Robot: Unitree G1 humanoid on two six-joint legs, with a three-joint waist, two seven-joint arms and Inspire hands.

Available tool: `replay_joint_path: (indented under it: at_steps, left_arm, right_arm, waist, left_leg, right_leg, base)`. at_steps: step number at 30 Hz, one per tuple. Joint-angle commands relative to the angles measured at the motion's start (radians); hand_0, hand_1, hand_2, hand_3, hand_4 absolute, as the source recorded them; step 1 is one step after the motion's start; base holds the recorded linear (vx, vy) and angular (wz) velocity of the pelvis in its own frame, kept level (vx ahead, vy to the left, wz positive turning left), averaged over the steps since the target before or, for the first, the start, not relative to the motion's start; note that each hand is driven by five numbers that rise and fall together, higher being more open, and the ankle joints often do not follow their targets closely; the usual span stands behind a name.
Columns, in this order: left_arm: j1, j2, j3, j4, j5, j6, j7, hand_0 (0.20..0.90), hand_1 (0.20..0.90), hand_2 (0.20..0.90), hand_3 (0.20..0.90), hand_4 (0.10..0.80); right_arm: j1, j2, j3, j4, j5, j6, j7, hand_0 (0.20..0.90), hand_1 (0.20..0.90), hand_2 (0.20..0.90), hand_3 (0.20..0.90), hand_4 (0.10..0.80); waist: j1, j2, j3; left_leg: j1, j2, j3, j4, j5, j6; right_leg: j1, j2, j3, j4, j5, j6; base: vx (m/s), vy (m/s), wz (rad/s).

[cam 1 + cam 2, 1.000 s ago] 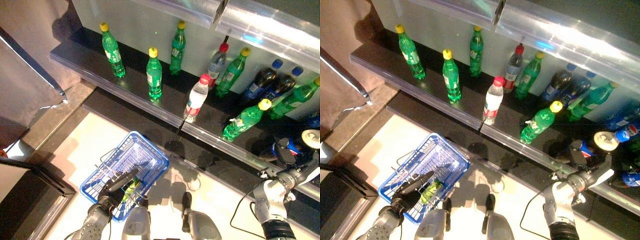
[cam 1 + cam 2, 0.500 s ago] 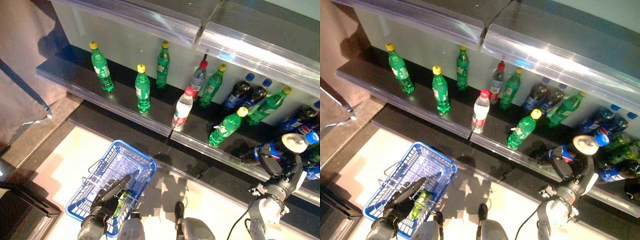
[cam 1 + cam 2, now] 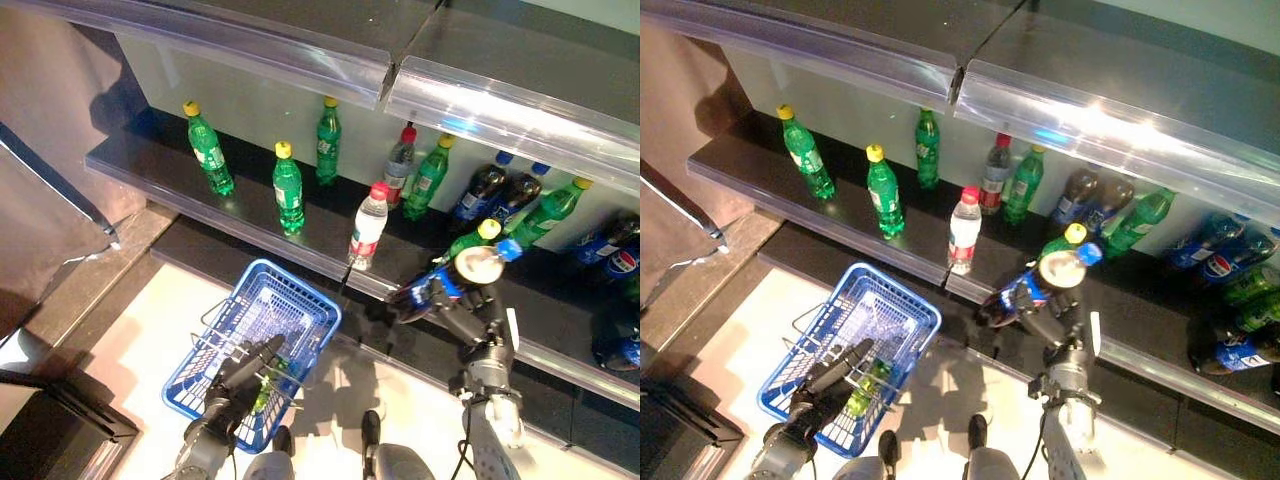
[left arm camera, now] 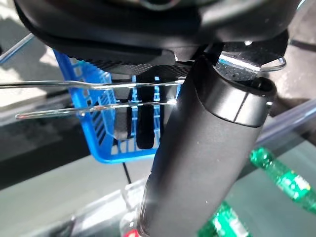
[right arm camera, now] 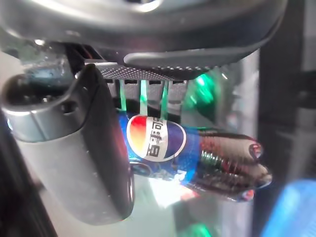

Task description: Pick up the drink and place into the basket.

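My right hand is shut on a dark cola bottle with a blue label and blue cap. It holds the bottle tilted in the air over the front edge of the lower shelf. The right wrist view shows the thumb and fingers curled round the bottle. The blue basket hangs low at the left, left of the bottle and lower. My left hand is shut on its wire handles. A green bottle lies inside the basket.
The dark shelf carries upright green bottles, a clear bottle with a red cap and dark cola bottles. More blue-labelled bottles lie at the far right. A clear shelf lip juts out above.
My right hand has lifted the cola bottle off the right end of the shelf and carried it left, toward the basket. The camera has shifted too. The basket still hangs from my left hand.
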Motion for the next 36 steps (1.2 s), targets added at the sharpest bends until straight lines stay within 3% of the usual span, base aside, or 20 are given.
replay_joint_path:
  at_steps: [1,6,17,26,36]
  left_arm:
    - [-0.093,0.025,0.010,-0.273,-0.006,-0.186,-0.145,0.300,0.300,0.300,0.200,0.100]
    - [-0.104,0.029,-0.021,-0.299,-0.015,-0.192,-0.123,0.300,0.300,0.300,0.200,0.100]
    - [-0.155,0.037,-0.107,-0.346,-0.044,-0.077,-0.162,0.300,0.300,0.300,0.200,0.100]
    - [-0.172,0.009,-0.149,-0.359,-0.092,-0.040,-0.183,0.300,0.300,0.300,0.200,0.100]
    - [-0.218,-0.019,-0.234,-0.383,-0.136,0.001,-0.304,0.300,0.300,0.300,0.200,0.100]
  right_arm:
    - [-0.112,-0.064,0.009,-0.209,-0.015,-0.132,0.106,0.300,0.300,0.300,0.200,0.100]
    - [-0.131,-0.075,0.075,-0.226,-0.017,-0.129,0.108,0.300,0.300,0.300,0.200,0.100]
    - [-0.296,-0.087,0.158,-0.182,-0.107,-0.176,0.043,0.300,0.300,0.300,0.200,0.100]
    - [-0.387,-0.020,0.235,-0.088,-0.177,-0.140,0.020,0.300,0.300,0.300,0.200,0.100]
    - [-0.469,0.046,0.331,0.126,-0.276,-0.125,-0.039,0.300,0.300,0.300,0.200,0.100]
  waist:
    - [0.001,0.045,-0.134]
    - [0.009,0.050,-0.134]
    - [0.051,0.062,-0.127]
    - [0.084,0.073,-0.136]
    - [0.119,0.091,-0.117]
  left_leg:
    - [-0.039,-0.055,-0.022,0.030,-0.024,0.037]
    - [-0.041,-0.060,-0.030,0.024,-0.022,0.036]
    - [-0.052,-0.072,-0.055,0.033,-0.028,0.037]
    - [-0.055,-0.085,-0.080,0.048,-0.032,0.046]
    - [-0.084,-0.103,-0.114,0.061,-0.024,0.059]
  right_leg:
    - [0.020,0.030,-0.004,0.073,-0.110,0.047]
    - [0.023,0.025,-0.015,0.071,-0.114,0.044]
    - [0.031,0.012,-0.037,0.064,-0.114,0.040]
    - [0.038,-0.006,-0.048,0.068,-0.111,0.038]
    - [0.022,-0.032,-0.073,0.085,-0.104,0.039]
  base:
    - [-0.006,0.061,0.09]
    - [0.002,0.052,0.07]
    - [0.019,0.042,0.08]
    - [0.067,0.055,0.10]
    - [0.013,0.048,0.19]
